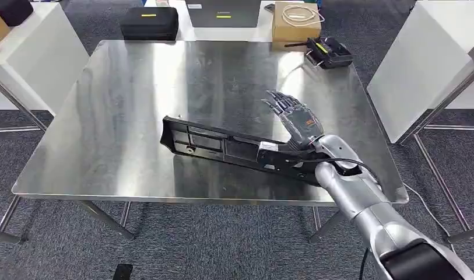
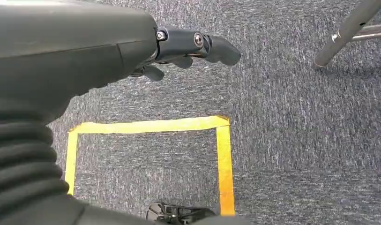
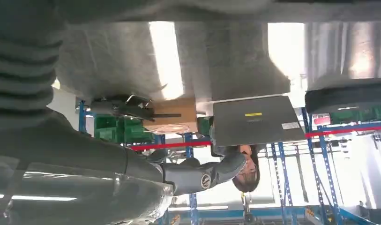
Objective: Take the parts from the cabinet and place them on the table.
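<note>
- My right robot hand [image 1: 297, 119] is hovering with fingers spread wide, holding nothing, just beside the long black plastic part [image 1: 234, 148].
- The part is tipped up on one long side on the steel surface [image 1: 135, 105], near its front edge.
- My left robot hand [image 2: 188, 49] is hanging over grey carpet [image 2: 296, 140], fingers loosely apart and gripping nothing.

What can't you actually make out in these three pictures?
- Head view: the near end of the long black plastic part, hidden under the right hand and wrist.
- Head view: small yellow labels on the black zip case, too small to read.
- Left wrist view: the left hand, mostly behind its grey cover.
</note>
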